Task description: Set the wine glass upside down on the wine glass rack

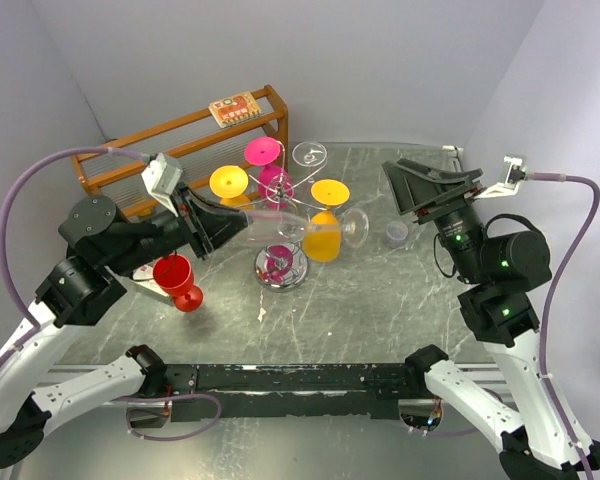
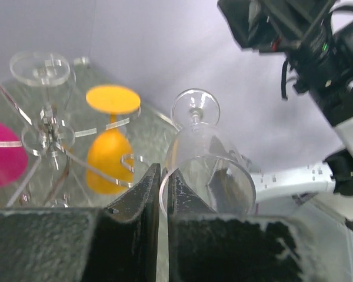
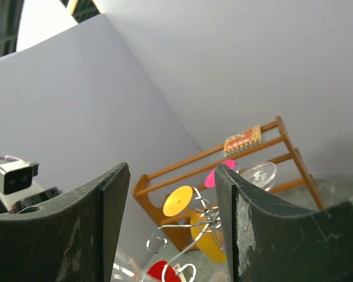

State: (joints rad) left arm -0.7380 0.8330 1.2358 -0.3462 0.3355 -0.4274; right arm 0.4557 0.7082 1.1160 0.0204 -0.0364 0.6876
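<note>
**Held sideways, not yet hung**

The wine glass rack (image 1: 263, 272) stands between the two arms. The right gripper (image 3: 172, 170) hangs well apart, fingers spread, empty. The left gripper (image 2: 163, 176), nearer, clamps the clear wine glass (image 2: 209, 158) by its bowl rim. Its stem runs level, away from the fingers, across the rack's arms.

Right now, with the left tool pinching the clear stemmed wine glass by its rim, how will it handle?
Probably slippery: the left tool grips only the smooth rim of the clear stemmed wine glass. Likely to swing, since stem and foot jut sideways past the grip. Thin walls look fragile.
</note>
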